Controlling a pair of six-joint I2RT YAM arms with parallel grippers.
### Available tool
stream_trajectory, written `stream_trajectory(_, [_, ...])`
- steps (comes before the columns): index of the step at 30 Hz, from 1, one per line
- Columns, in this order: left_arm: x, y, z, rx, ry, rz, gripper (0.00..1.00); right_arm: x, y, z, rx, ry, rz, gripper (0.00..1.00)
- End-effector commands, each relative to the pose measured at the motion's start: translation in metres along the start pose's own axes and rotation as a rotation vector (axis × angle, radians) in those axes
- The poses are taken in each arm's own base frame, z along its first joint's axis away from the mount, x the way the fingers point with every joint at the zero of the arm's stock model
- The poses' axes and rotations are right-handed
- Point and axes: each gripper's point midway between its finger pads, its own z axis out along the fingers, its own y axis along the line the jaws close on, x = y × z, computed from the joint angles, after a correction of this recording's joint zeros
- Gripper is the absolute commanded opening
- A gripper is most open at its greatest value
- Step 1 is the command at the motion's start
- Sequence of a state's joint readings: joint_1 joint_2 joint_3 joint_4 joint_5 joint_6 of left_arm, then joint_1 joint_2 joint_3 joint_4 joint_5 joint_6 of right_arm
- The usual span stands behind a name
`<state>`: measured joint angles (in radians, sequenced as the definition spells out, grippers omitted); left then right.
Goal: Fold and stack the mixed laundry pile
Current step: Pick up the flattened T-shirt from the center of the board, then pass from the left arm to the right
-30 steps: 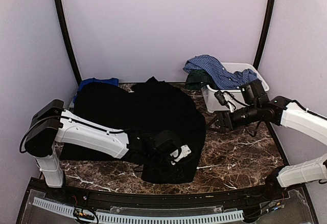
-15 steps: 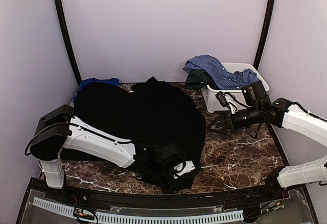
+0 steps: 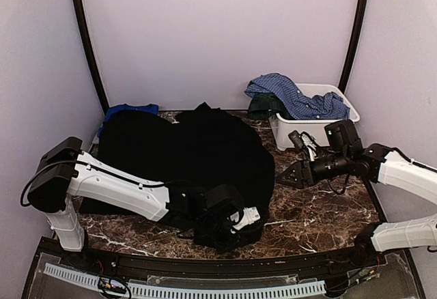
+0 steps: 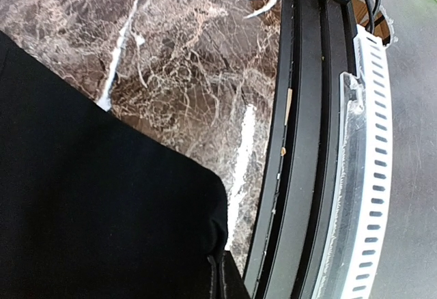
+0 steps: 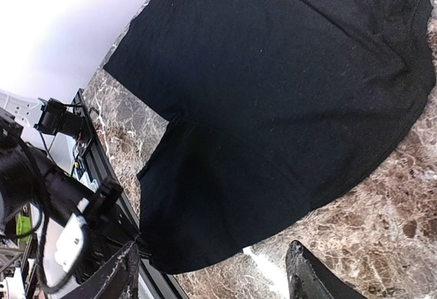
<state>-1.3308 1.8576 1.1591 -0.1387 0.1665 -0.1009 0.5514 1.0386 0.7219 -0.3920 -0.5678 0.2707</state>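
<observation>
Your left gripper (image 3: 240,218) has closed since a second ago. Its jaws are now together on the near hem of the black garment (image 3: 191,149), low by the table's front edge. In the left wrist view the cloth's corner runs straight into the fingertips (image 4: 229,282). Your right gripper (image 3: 281,177) stands wide open with nothing between its fingers, just beside the garment's right edge and above bare stone.

Under both arms is a dark brown marble table (image 3: 321,210) with white veins, edged at the front by a black rail and a white slotted strip (image 3: 205,291). Pale lavender walls and two black curved poles close it in.

Compared with a second ago, the left arm has reached nearer the front edge, and the right gripper has moved slightly toward that edge, away from the white bin (image 3: 345,111).

The black garment lies spread flat over the left and middle of the table, with its near hem bunched at your left gripper. A royal-blue tee (image 3: 130,110) peeks out behind its far left corner. The blue checked shirt (image 3: 287,93) is draped over the bin's rim, with a dark green piece (image 3: 261,108) beneath it.
</observation>
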Motion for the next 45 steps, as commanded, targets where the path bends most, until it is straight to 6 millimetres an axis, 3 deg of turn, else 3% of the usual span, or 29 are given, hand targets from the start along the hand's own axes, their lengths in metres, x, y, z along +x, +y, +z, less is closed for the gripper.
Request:
stream_trajectory(1, [-0.009, 0.009, -0.020, -0.014, -0.079, -0.017, 0.00, -0.004, 0.011, 0.004, -0.043, -0.038, -0.037, 0.70])
stream_trajectory(6, [-0.011, 0.014, -0.036, -0.037, -0.124, -0.006, 0.00, 0.003, 0.004, 0.017, -0.002, -0.001, -0.062, 0.65])
stream_trajectory(12, [-0.012, 0.038, -0.056, -0.103, -0.151, -0.014, 0.00, 0.024, -0.014, 0.036, 0.112, 0.105, -0.031, 0.57])
stream_trajectory(19, [-0.016, 0.044, -0.069, -0.139, -0.168, 0.037, 0.00, 0.044, -0.029, 0.048, 0.167, 0.177, 0.168, 0.50])
stream_trajectory(29, [-0.017, 0.037, -0.065, -0.103, -0.180, 0.076, 0.00, 0.073, -0.041, 0.066, 0.154, 0.206, 0.340, 0.41])
stream_trajectory(36, [-0.014, 0.029, -0.056, -0.101, -0.166, 0.102, 0.00, 0.080, -0.044, 0.080, 0.141, 0.221, 0.388, 0.36])
stream_trajectory(45, [-0.020, 0.025, -0.059, -0.094, -0.191, 0.114, 0.00, 0.091, -0.048, 0.098, 0.120, 0.235, 0.440, 0.32])
